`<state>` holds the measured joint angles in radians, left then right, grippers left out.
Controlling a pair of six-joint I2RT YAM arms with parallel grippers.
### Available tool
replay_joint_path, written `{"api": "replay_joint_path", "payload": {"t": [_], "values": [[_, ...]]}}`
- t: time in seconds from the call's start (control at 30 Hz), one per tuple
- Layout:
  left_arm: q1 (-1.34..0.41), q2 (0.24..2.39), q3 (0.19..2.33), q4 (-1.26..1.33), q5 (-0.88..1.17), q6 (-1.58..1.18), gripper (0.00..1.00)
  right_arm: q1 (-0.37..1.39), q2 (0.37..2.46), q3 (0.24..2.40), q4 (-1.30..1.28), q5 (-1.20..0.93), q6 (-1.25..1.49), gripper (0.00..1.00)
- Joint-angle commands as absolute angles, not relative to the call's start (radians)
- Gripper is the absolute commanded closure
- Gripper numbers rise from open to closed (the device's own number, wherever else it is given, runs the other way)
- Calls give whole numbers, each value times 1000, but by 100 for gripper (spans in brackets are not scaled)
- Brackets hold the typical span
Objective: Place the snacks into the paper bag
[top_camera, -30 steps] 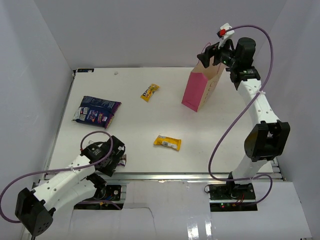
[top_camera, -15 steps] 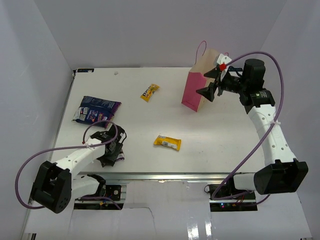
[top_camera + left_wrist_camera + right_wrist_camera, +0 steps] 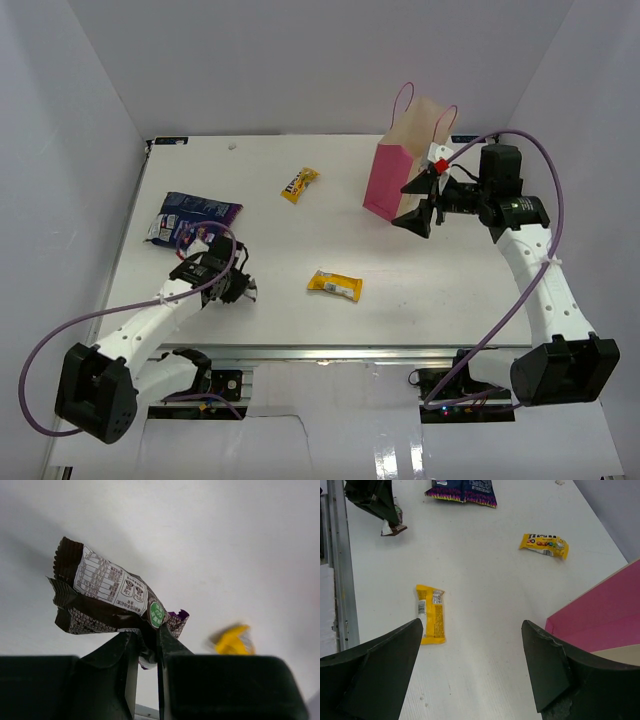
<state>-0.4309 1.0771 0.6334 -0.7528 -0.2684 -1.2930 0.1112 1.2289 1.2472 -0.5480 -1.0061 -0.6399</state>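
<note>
One brown bar, pinched by its edge in left claw

Only one brand you can read: the yellow candy packet carries dark m&m's lettering above coloured candy dots. The dark brown bar has a white nutrition table and a round green seal, but the print is too small to read. The yellow bar has a white label panel and the blue-purple snack bag has white patches; both are illegible.
</note>
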Motion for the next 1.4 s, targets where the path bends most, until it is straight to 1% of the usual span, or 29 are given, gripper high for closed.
{"api": "replay_joint_path", "payload": {"t": [0.0, 0.03, 0.07, 0.1, 0.13, 0.17, 0.23, 0.27, 0.3, 0.33, 0.37, 0.4, 0.43, 0.47, 0.5, 0.57, 0.6, 0.7, 0.73, 0.77, 0.83, 0.93, 0.97, 1.1, 1.13, 1.2, 1.23, 1.33, 1.37], "values": [[-431, 991, 750, -513, -138, -1015, 92, 100, 1209, 1299, -572, -1006, -646, 14], [-431, 982, 779, -455, -96, -908, 93, 92, 1210, 1308, -572, -988, -632, 14], [-431, 979, 793, -381, 29, -847, 93, 89, 1210, 1308, -569, -977, -626, 15], [-431, 994, 813, -242, 88, -795, 93, 83, 1209, 1307, -568, -962, -618, 15], [-431, 1018, 843, -192, 136, -725, 93, 71, 1209, 1301, -568, -941, -612, 15], [-431, 1052, 923, -93, 253, -680, 94, 63, 1206, 1295, -568, -931, -598, 15], [-445, 1193, 1038, -40, 314, -594, 95, 35, 1200, 1272, -569, -919, -581, 15], [-462, 1248, 1166, -5, 352, -562, 95, 28, 1192, 1264, -574, -919, -572, 16], [-472, 1305, 1236, 35, 409, -537, 95, 19, 1186, 1253, -575, -916, -565, 16], [-486, 1416, 1305, 49, 426, -496, 95, 12, 1178, 1244, -575, -908, -560, 16], [-517, 1474, 1377, 73, 440, -477, 95, 11, 1167, 1230, -587, -907, -560, 17], [-532, 1529, 1519, 86, 472, -460, 95, 11, 1163, 1224, -594, -897, -561, 18], [-546, 1639, 1588, 97, 480, -445, 95, -21, 1157, 1220, -601, -893, -564, 18], [-576, 1691, 1656, 104, 482, -418, 95, -25, 1148, 1215, -610, -891, -571, 18], [-590, 1741, 1781, 109, 479, -405, 94, -26, 1143, 1210, -627, -884, -578, 18], [-623, 1878, 1891, 132, 477, -391, 94, -31, 1129, 1207, -646, -877, -589, 19], [-635, 1920, 1993, 136, 473, -376, 94, -32, 1127, 1206, -670, -873, -597, 19], [-678, 2083, 2156, 144, 419, -325, 94, -35, 1124, 1198, -713, -871, -610, 20], [-689, 2121, 2260, 146, 381, -310, 94, -35, 1124, 1195, -722, -871, -617, 20], [-707, 2187, 2305, 149, 350, -281, 94, -35, 1126, 1192, -729, -874, -620, 21], [-722, 2230, 2374, 164, 292, -255, 94, -35, 1124, 1181, -742, -885, -620, 22], [-732, 2264, 2349, 236, 175, -203, 92, -34, 1131, 1169, -761, -911, -620, 22], [-736, 2278, 2344, 254, 117, -189, 90, -34, 1132, 1167, -765, -914, -621, 22], [-738, 2312, 2342, 264, 72, -157, 81, -34, 1140, 1161, -781, -928, -635, 22], [-738, 2324, 2342, 264, 71, -158, 71, -34, 1144, 1164, -785, -937, -643, 22], [-739, 2327, 2330, 262, 78, -167, 58, -31, 1146, 1170, -804, -954, -673, 22], [-741, 2326, 2327, 262, 83, -172, 42, -26, 1150, 1172, -810, -959, -689, 22], [-745, 2310, 2319, 255, 84, -181, 26, -12, 1158, 1175, -837, -979, -755, 22], [-746, 2304, 2318, 249, 87, -187, 23, -6, 1163, 1174, -845, -983, -771, 22]]}}
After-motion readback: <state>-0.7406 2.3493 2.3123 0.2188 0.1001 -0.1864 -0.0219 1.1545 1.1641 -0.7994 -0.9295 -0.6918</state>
